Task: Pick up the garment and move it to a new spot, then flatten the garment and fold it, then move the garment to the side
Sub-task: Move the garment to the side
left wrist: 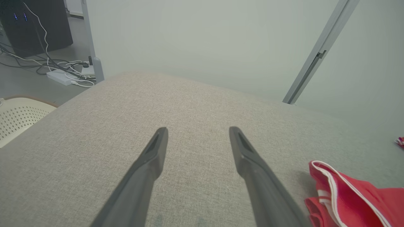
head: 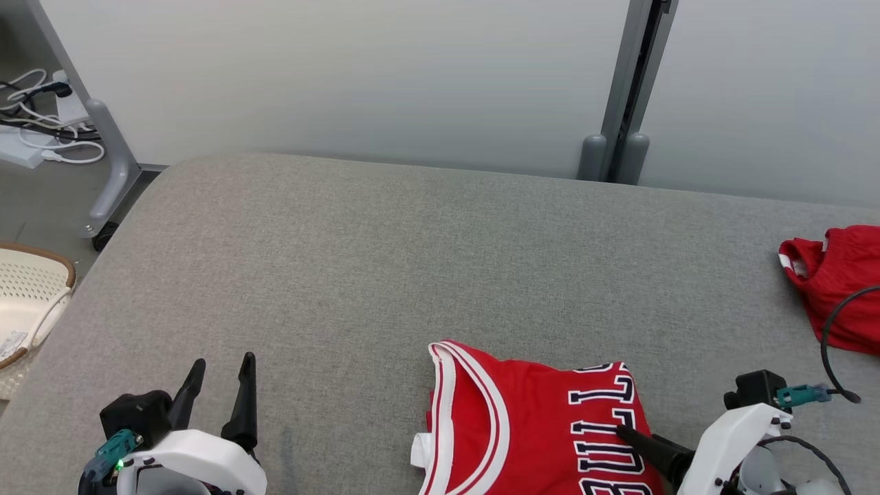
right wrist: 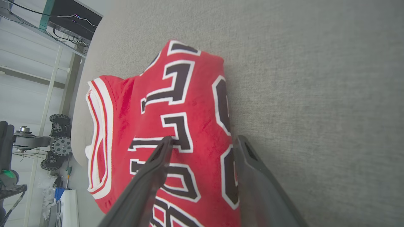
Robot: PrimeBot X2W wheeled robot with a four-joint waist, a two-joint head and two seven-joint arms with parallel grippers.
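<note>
Grey fabric surface (head: 344, 275); pale perforated basket (head: 27, 289) beyond left edge; cable tangle (head: 41, 124) on floor, far left corner.

Pale partition panels (head: 344, 75) back a grey fabric surface (head: 344, 275); cables (head: 41, 117) litter the floor (head: 41, 199).

Red jersey (head: 536, 412) of soft, fuzzy cloth; grey surface (head: 344, 275) coarse woven fabric; fingers (left wrist: 148, 170) matt dark plastic.
</note>
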